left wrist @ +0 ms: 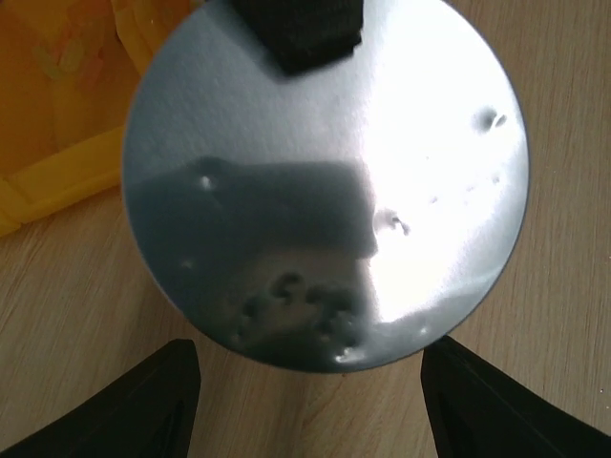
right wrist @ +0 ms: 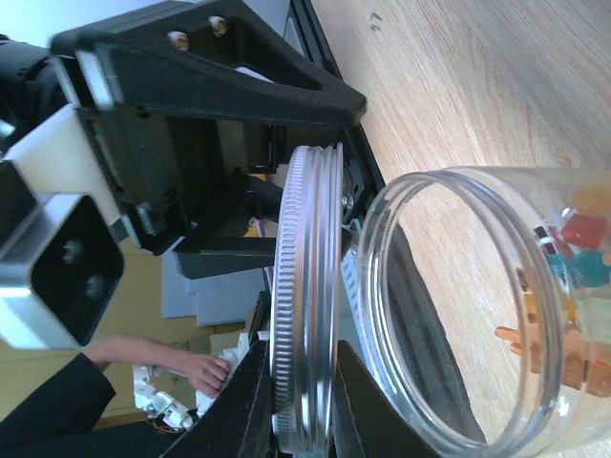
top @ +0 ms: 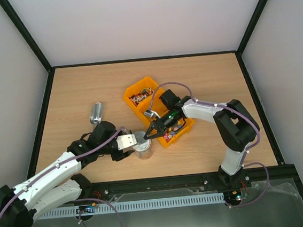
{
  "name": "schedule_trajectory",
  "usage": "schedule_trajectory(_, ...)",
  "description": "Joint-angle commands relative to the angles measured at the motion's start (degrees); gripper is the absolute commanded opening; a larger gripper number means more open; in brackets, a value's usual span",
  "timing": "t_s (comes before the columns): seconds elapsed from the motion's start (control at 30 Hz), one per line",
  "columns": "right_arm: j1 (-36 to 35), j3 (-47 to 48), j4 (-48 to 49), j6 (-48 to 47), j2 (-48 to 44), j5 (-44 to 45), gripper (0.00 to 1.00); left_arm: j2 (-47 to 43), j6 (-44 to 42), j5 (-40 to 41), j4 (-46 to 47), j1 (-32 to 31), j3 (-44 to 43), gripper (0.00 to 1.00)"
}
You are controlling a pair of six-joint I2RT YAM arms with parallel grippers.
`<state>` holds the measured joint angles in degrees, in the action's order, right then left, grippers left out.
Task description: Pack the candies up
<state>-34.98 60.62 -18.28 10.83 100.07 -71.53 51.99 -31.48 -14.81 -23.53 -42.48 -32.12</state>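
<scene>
A clear glass jar (top: 145, 152) stands on the wood table in front of an orange bin (top: 147, 83). The candies (top: 138, 98), red and white, lie in the bin's back compartment. My right gripper (top: 146, 138) is shut on a silver screw lid (top: 140, 138) by its edge and holds it just above the jar mouth. In the right wrist view, the lid (right wrist: 305, 286) stands between my right gripper (right wrist: 301, 367) fingers, next to the jar rim (right wrist: 449, 181); coloured pieces (right wrist: 582, 250) lie inside the jar. My left gripper (left wrist: 310, 386) is open, fingers either side below the lid (left wrist: 325, 181).
A silver scoop (top: 96, 113) lies at the left of the bin. The bin's front compartment holds chunkier multicoloured pieces (top: 171, 134), partly under my right arm. The bin's wall (left wrist: 57, 124) shows at the left wrist view's upper left. Black frame rails border the table.
</scene>
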Motion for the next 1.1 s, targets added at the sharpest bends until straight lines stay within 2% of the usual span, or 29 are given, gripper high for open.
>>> schedule_trajectory(0.0, -1.1, 1.4, -1.2, 1.5, 2.1, 0.4, 0.09, 0.5, 0.1, -1.3, -0.3, -0.1, 0.1, 0.66)
schedule_trajectory(0.43, 0.2, 1.5, -1.9, 1.1, 2.8, 2.9, 0.11, 3.5, 0.1, -3.1, 2.4, -1.0, 1.1, 0.65)
schedule_trajectory(0.83, 1.9, 2.2, -4.9, -0.8, 1.2, 6.0, 0.32, 5.6, 1.1, -2.4, 4.3, -1.1, -0.3, 0.62)
schedule_trajectory(1.07, 3.0, 4.1, -8.0, -2.9, 0.9, 8.4, 0.42, 5.9, 1.7, -2.2, 4.3, -1.1, -0.3, 0.61)
